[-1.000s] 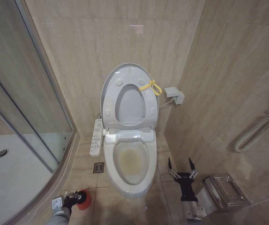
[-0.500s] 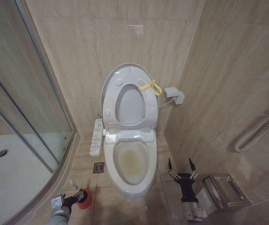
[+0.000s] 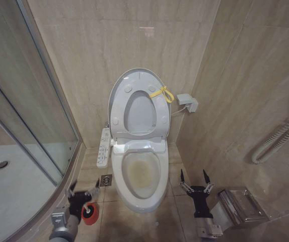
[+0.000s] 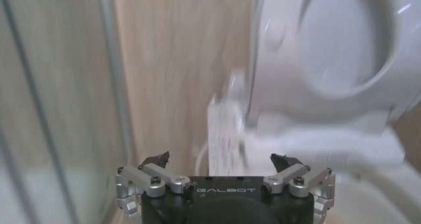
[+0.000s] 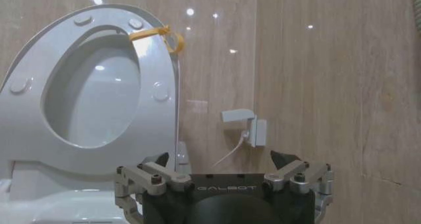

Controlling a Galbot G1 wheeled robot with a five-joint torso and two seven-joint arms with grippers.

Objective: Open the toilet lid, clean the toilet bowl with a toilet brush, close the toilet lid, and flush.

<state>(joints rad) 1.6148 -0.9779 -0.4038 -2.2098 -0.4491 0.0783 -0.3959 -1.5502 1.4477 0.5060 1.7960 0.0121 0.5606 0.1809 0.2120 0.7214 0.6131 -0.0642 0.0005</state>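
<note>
Toilet lid (image 3: 134,83) raised against the wall with the seat ring (image 3: 137,113), its yellow cord loop (image 3: 162,93) at the edge, exposing the stained toilet bowl (image 3: 140,176) for brushing. Head view: left hand (image 3: 83,191), fingers spread wide and empty, rises quickly from the red holder (image 3: 89,216) on the floor beside the bowl, having let go of the toilet brush, whose white handle end can be seen in it. Right hand (image 3: 194,179), also wide and empty, waits by the bowl's other side, near a metal bin (image 3: 240,206). Left wrist view: left hand's fingertips (image 4: 159,158) apart, facing the blurred seat ring. Right wrist view: right hand's fingertips (image 5: 284,159) apart, facing the lid and a wall socket (image 5: 247,128).
</note>
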